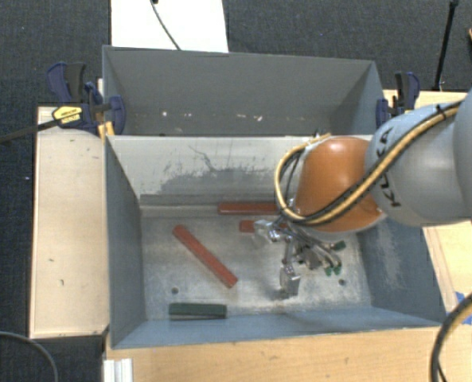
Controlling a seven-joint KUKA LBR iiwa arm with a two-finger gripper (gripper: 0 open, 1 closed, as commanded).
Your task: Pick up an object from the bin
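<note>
Grey metal bin (124,237): holds a few loose things scattered on its floor, not heaped.
Dark green flat bar (196,311): lies at the front left, level with the front wall and well apart from the rest.
Long red-brown flat stick (204,256): lies slantwise left of centre, flat on the floor.
Second red-brown stick (246,208): rests along the foot of the back wall.
Short red-brown piece (247,226): sits just in front of that stick, its right end hidden behind the wrist.
Gripper (288,283): hangs low, right of centre near the front, over what looks like bare floor. Whether it is wide or narrow, I cannot tell, and nothing shows as held.
Small green thing (333,270): lies just to the right of the gripper, partly covered by the wrist, its shape hard to make out.
Orange cover (335,183): part of the robot, with cables looped over it. It hides the bin floor beneath it.
Progress: judged from this, the arm is down in the bin but no pick is made. Closing on a thing and lifting it out are left.
Likely target: unclear. The green thing and the short red-brown piece lie nearest.
</note>
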